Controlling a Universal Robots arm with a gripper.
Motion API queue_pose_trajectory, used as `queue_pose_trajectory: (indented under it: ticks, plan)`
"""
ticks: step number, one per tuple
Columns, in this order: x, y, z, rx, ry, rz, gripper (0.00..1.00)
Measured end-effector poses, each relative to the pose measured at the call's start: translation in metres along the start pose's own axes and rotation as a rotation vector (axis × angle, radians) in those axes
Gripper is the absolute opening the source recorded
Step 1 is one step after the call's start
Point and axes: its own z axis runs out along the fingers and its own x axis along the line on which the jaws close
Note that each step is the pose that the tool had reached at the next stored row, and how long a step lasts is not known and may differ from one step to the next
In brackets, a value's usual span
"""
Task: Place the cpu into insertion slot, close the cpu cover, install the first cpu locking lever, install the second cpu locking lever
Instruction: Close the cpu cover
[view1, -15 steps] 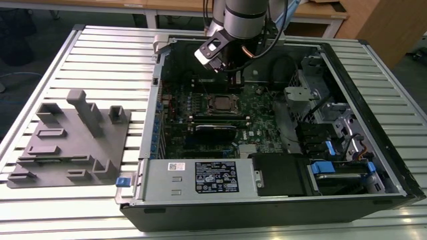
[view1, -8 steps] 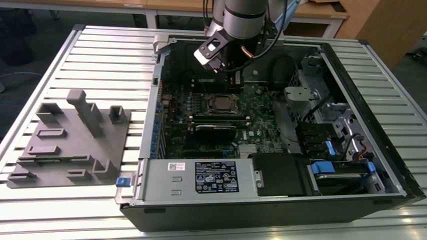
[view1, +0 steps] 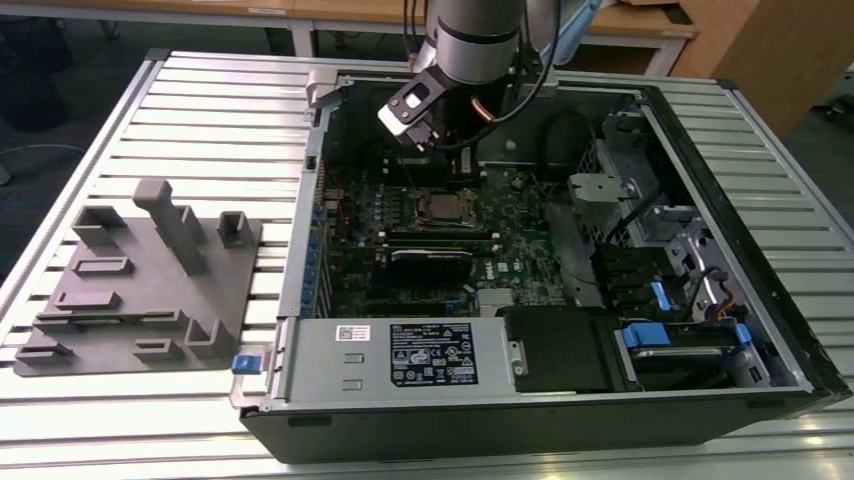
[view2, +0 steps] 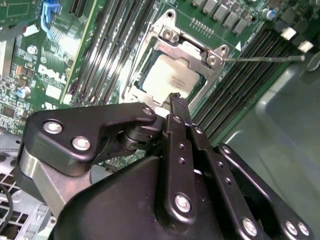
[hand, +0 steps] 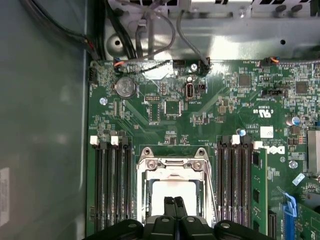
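Gripper (hand: 174, 201), fingers pressed together and empty, hangs just over the cpu (hand: 172, 187), seated in its socket under the lowered cover (hand: 172, 164). One lever (view2: 265, 58) juts out free, so locking seems to be the step in hand, needing a firm push down under its catch.

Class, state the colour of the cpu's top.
The cpu is pale silvery-grey, clearest in the second wrist view.

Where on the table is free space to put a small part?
Bare table slats lie beyond the grey fixture, at the exterior view's left of the computer case. Crowded: inside the case, around the cpu near the gripper.
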Motion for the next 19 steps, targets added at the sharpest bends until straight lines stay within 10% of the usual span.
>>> queue_pose_trajectory:
  ticks: [19]
  plan:
    - [-0.0004, -0.0044, 0.0147, -0.0001, -0.0116, 0.0, 0.11]
